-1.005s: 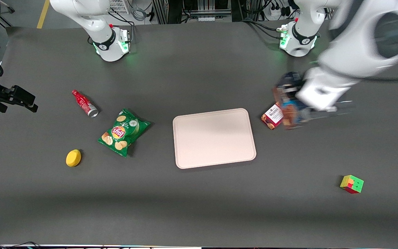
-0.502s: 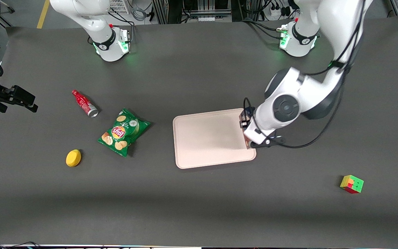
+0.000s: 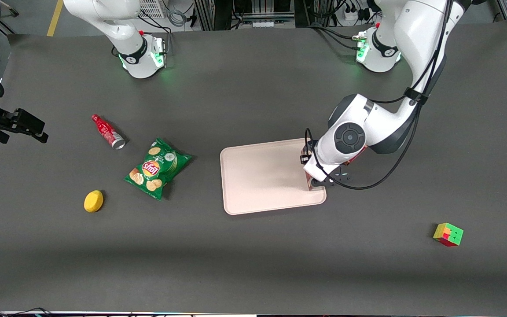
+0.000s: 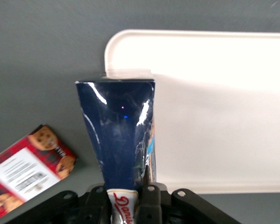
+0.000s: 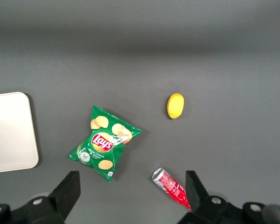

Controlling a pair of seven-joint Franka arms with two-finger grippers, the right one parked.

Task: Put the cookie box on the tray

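The cookie box (image 4: pixel 116 135) is a dark navy carton, and my left gripper (image 4: pixel 126 192) is shut on its near end, one finger on each side. The box hangs over the corner and rim of the pale pink tray (image 4: pixel 214 107). I cannot tell whether it touches the tray. In the front view the gripper (image 3: pixel 314 178) is over the tray (image 3: pixel 266 176) at its edge toward the working arm's end. The arm hides nearly all of the cookie box (image 3: pixel 309 183) there; only a sliver shows.
A flat red cookie box (image 4: pixel 28 168) lies on the table beside the tray, partly under the arm in the front view (image 3: pixel 355 157). A green chips bag (image 3: pixel 157 168), red bottle (image 3: pixel 108 131) and yellow lump (image 3: pixel 93 201) lie toward the parked arm's end. A coloured cube (image 3: pixel 448 234) lies nearer the camera.
The left arm carried the cookie box from beside the flat red box to over the tray's edge, then shifted slightly further over the tray.
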